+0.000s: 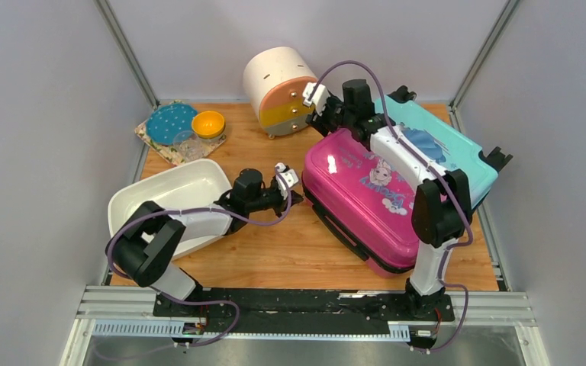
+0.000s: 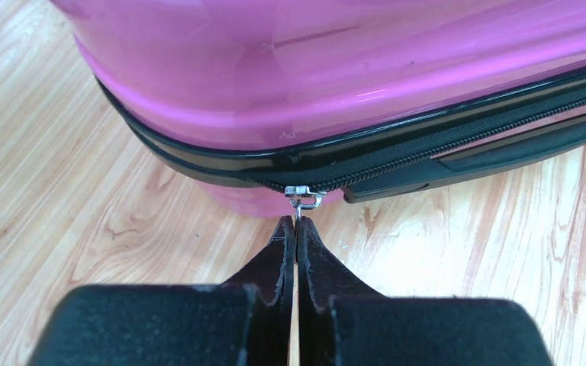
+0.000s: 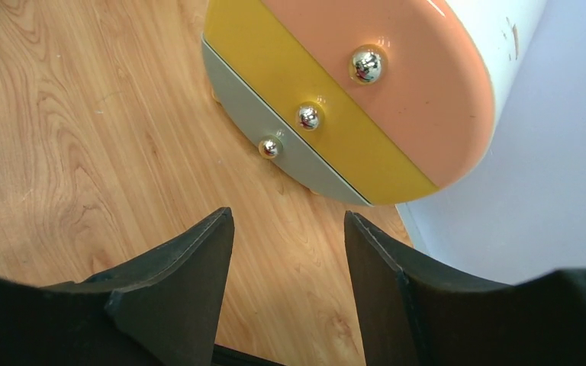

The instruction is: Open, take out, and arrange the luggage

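Observation:
The luggage [image 1: 359,191], a pink-to-teal hard-shell case with a princess print, lies flat on the wooden table with its pink side up and its black zipper band [image 2: 397,149] closed. My left gripper [image 1: 296,198] is at the case's left corner. In the left wrist view it [image 2: 296,223] is shut on the small metal zipper pull [image 2: 304,198], whose tab runs in between the fingertips. My right gripper [image 1: 322,118] hangs open over bare table at the case's far-left corner, facing the round cabinet [image 3: 366,99]; it [image 3: 288,217] holds nothing.
The round cream cabinet [image 1: 278,88] with peach, yellow and grey drawer fronts stands at the back. A white basin [image 1: 172,194] sits at the left beside my left arm. Behind it a patterned mat holds a teal plate [image 1: 169,122] and an orange bowl [image 1: 208,123].

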Robot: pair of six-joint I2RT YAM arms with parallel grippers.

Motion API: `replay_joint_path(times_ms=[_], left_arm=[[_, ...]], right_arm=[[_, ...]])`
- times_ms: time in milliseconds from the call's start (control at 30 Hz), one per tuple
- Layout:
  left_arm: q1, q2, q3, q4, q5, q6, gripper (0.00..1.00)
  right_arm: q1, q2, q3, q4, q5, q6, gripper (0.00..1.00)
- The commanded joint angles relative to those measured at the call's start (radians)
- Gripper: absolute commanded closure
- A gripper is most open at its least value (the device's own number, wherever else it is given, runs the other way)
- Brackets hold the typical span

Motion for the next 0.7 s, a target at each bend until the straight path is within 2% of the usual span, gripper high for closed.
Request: replay_joint_path(times_ms=[0,167,267,367,467,500,600,667], left_arm=[[0.079,-0.057,-0.043,0.012,-0.087,0.05,1.0],[0.121,0.025,0.065,0.039,-0.068,0.125,1.0],[0.138,0.104,0.164,0.05,-0.039,0.166,1.0],[0.141,0.155,0.233,0.048,0.008,0.205,1.0],[0.141,0.181,0.261,0.065,0.079,0.241,1.0],[0.141,0.193,0.267,0.07,0.096,0.243,1.0],[0.141,0.212,0.293,0.078,0.098,0.241,1.0],[0.141,0.212,0.29,0.088,0.111,0.249,1.0]], right_arm=[[-0.045,-0.071,-0.113,-0.383,-0.122,-0.05,0.39],[-0.023,-0.124,-0.145,-0.436,-0.167,-0.025,0.39],[-0.045,-0.141,-0.072,-0.408,-0.135,0.146,0.38],[-0.108,-0.119,0.091,-0.411,-0.101,0.318,0.37],[-0.175,-0.098,0.226,-0.405,0.006,0.462,0.32],[-0.195,-0.092,0.252,-0.4,0.129,0.498,0.29],[-0.285,-0.058,0.357,-0.394,0.363,0.542,0.27],[-0.379,-0.009,0.419,-0.376,0.413,0.568,0.26]])
